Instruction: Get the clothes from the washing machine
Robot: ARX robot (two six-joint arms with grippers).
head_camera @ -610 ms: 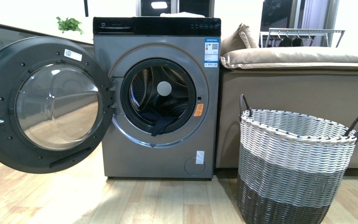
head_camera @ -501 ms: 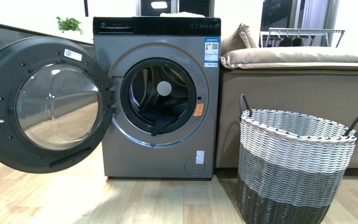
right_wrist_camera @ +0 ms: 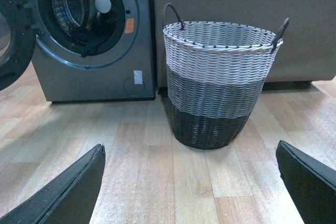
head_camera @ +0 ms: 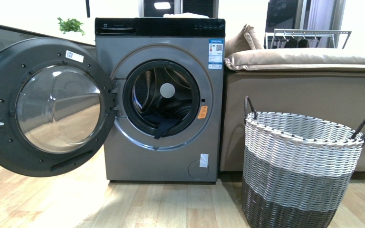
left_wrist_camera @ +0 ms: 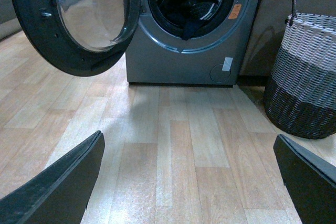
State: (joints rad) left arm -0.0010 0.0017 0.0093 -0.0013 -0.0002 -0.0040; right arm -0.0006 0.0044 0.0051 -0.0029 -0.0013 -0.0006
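Washer [head_camera: 161, 156] door [head_camera: 9, 142] is swung wide to the left, mouth unobstructed. Clothes [head_camera: 164, 126] lie at the drum bottom, with one fold draped over the lower rim. Basket [head_camera: 299, 156] stands right of the washer, apart from it, in front of the sofa [head_camera: 304, 90]. Open floor [head_camera: 161, 204] ahead. Left gripper [left_wrist_camera: 189, 137] and right gripper [right_wrist_camera: 190, 144]: fingers spread wide, holding nothing.

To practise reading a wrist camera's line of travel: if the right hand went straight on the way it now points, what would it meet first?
Most likely the woven basket, which stands dead ahead of the open right hand with only wooden floor between; depth is hard to judge.
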